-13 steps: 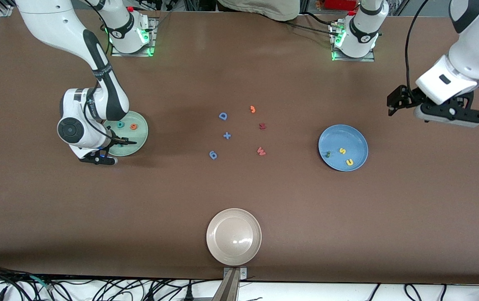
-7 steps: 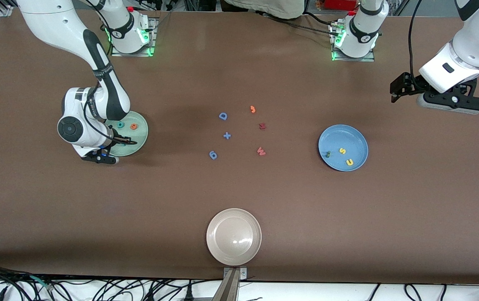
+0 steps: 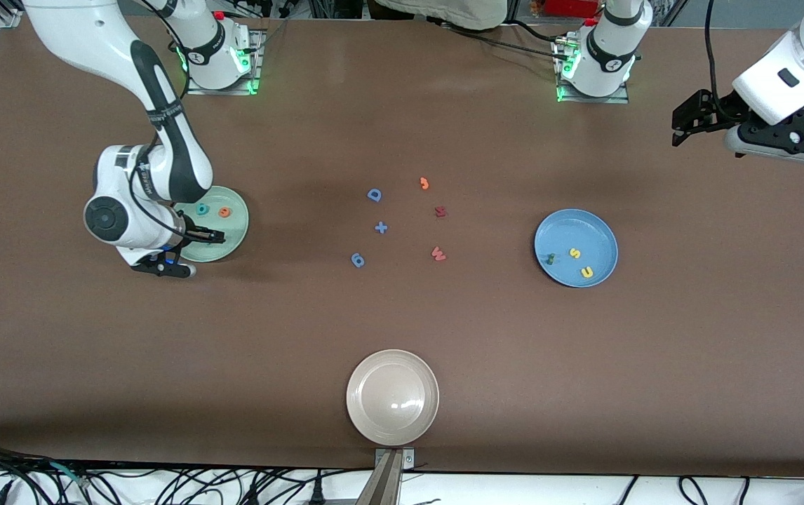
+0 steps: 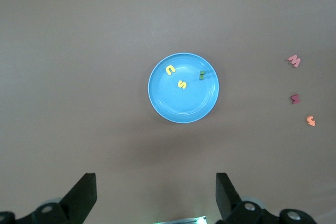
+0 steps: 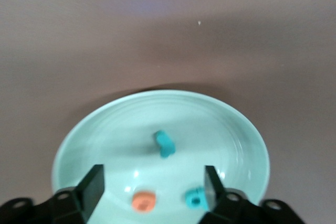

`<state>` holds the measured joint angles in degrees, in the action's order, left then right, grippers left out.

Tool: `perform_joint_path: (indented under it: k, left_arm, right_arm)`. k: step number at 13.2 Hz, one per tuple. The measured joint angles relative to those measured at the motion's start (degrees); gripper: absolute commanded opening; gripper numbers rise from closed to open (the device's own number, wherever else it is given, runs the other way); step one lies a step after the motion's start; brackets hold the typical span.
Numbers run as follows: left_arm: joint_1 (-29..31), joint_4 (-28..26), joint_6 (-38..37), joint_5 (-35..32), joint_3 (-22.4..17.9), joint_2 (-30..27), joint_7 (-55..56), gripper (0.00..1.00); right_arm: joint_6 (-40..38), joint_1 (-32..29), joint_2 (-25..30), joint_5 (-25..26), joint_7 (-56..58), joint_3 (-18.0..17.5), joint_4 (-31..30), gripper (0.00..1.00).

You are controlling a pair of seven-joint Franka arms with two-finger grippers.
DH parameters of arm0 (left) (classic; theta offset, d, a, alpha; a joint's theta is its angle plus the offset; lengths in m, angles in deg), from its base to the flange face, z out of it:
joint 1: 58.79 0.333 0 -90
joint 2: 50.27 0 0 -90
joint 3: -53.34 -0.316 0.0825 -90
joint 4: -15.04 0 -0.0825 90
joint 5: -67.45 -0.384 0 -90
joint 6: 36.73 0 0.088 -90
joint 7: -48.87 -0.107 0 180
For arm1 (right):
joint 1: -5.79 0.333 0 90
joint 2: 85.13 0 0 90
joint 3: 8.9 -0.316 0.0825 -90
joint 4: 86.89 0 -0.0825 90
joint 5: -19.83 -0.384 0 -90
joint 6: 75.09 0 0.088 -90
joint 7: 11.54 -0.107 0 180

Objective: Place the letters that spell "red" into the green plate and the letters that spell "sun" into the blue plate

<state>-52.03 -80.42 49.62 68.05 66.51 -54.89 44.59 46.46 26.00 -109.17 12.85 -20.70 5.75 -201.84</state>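
The green plate (image 3: 232, 231) lies at the right arm's end of the table. A teal "r" (image 5: 164, 143), an orange "e" (image 5: 144, 201) and a teal "d" (image 5: 195, 198) lie in it. My right gripper (image 5: 153, 187) hovers low over this plate, open, with nothing between its fingers. The blue plate (image 3: 576, 247) holds a yellow "s" (image 3: 574, 252), a yellow "u" (image 3: 586, 272) and a green "n" (image 3: 550, 259). High over the left arm's end of the table, my left gripper (image 4: 155, 195) stands wide open and holds nothing. It looks down on the blue plate (image 4: 183, 114).
Loose letters lie mid-table: a blue "D" (image 3: 374, 195), a blue plus (image 3: 381, 227), a blue "g" (image 3: 358, 260), an orange "j" (image 3: 424, 184), a dark red letter (image 3: 440, 211) and a red "w" (image 3: 438, 254). A beige plate (image 3: 392, 398) sits near the front edge.
My right gripper has opened over the green plate and let go of a teal letter. The left arm has drawn away from the blue plate toward its own end of the table.
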Motion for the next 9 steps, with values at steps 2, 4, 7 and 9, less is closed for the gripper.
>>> perform_joint_path:
  k: [2, 4, 7, 9]
  left_arm:
    - [0.0, 0.0, 2.0, 0.0, 0.0, 2.2, -0.3, 1.00]
    - [0.1, 0.4, 5.2, 0.0, 0.0, 4.5, -0.5, 1.00]
    - [0.3, 2.7, 6.0, 0.0, 0.0, 6.7, -0.5, 1.00]
    - [0.4, 3.8, 5.9, 0.0, 0.0, 7.1, -0.5, 1.00]
  right_arm:
    - [-9.7, 0.0, 1.3, -0.1, 0.0, 0.6, 6.8, 0.99]
    - [-16.9, 0.0, 2.3, -0.2, 0.0, 1.3, 12.5, 0.99]
    - [-26.1, 0.0, 3.6, -0.2, 0.0, 2.7, 20.3, 0.99]
    - [-31.8, 0.0, 4.5, -0.2, 0.0, 4.3, 25.2, 0.99]
